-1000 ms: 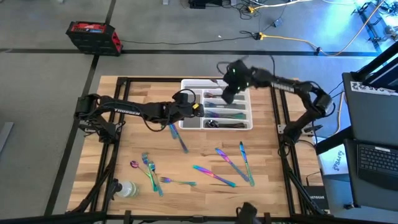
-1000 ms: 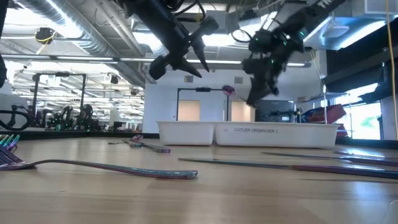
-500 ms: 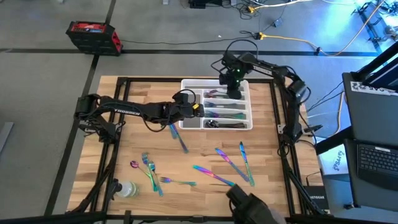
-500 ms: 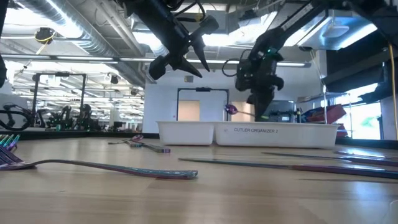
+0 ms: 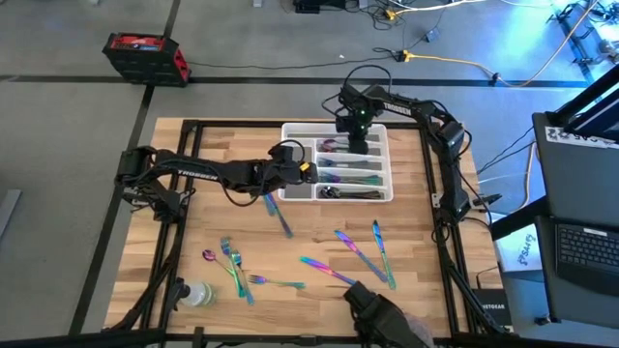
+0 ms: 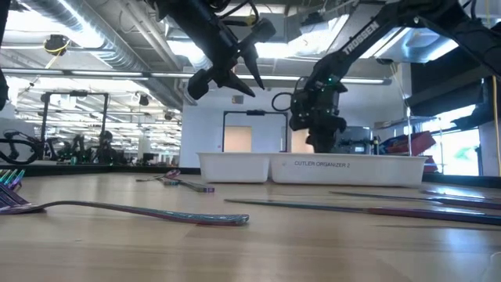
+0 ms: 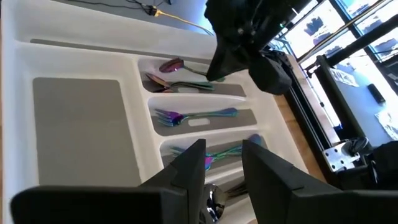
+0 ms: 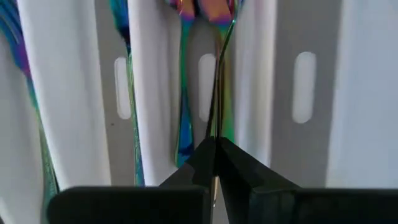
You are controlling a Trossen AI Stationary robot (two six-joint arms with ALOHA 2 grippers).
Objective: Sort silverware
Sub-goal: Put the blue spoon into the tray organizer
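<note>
The silverware is iridescent rainbow metal. Some of it lies sorted in the white tray (image 5: 290,128), and several pieces lie loose on the wooden table, among them a knife (image 5: 279,215), forks (image 5: 232,263) and knives (image 5: 360,253). My right gripper (image 5: 353,130) is low over the tray's far compartment, shut on a spoon (image 8: 216,93). Other spoons (image 7: 163,81) lie in that compartment. My left gripper (image 7: 224,163) hangs open above the tray's left end (image 5: 308,170) and touches nothing. My right gripper pinches the spoon's thin handle (image 8: 215,127) between its two fingertips (image 8: 233,163), coming from above and pointing down. The handle shows edge-on and runs on past the fingers, along them. Its bowl end (image 7: 171,64) is down in the far compartment; whether it rests there I cannot tell.
A clear plastic bottle (image 5: 196,293) lies at the table's near left corner. A dark shape, perhaps a person (image 5: 382,311), shows at the near edge. A red case (image 5: 145,56) sits on the floor beyond the table, and a laptop (image 5: 585,253) stands to the right.
My right gripper has gone down from well above the tray to its rim and slightly toward the table's far left, still shut on the spoon. The spoon has dropped with it into the far compartment. The dark shape has come in at the near edge.
</note>
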